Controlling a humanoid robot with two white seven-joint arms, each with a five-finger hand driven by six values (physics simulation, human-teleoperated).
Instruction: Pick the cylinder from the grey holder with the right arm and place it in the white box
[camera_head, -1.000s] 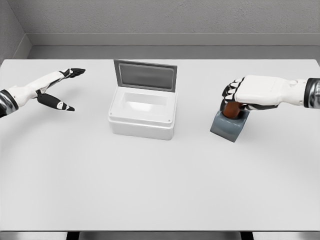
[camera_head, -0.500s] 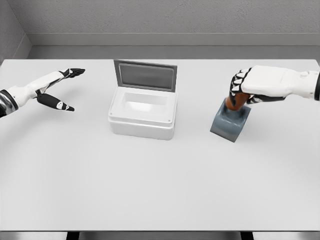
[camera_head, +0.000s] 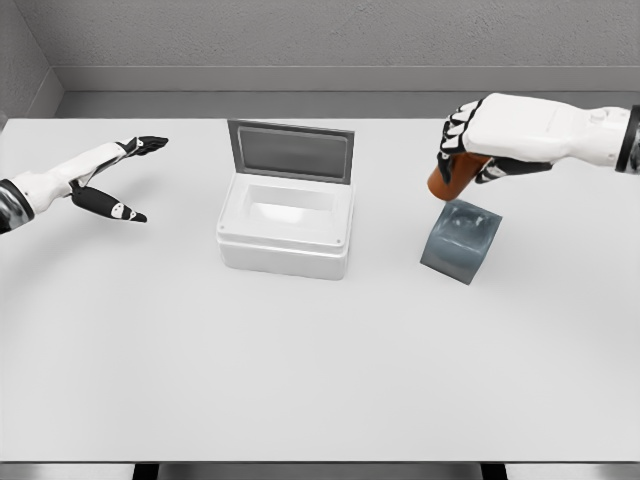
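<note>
My right hand (camera_head: 468, 150) is shut on the orange-brown cylinder (camera_head: 444, 181), which hangs tilted in the air just above and left of the grey holder (camera_head: 461, 242). The cylinder's lower end is clear of the holder. The white box (camera_head: 287, 230) stands at the table's middle with its grey lid (camera_head: 290, 150) raised upright at the back, interior bare. My left hand (camera_head: 118, 180) hovers over the table's far left with fingers spread, holding nothing.
The white table (camera_head: 300, 370) stretches wide in front of the box and holder. A grey wall runs behind the table's back edge.
My right hand has lifted the cylinder up out of the grey holder and carried it slightly left. The left arm has stayed put.
</note>
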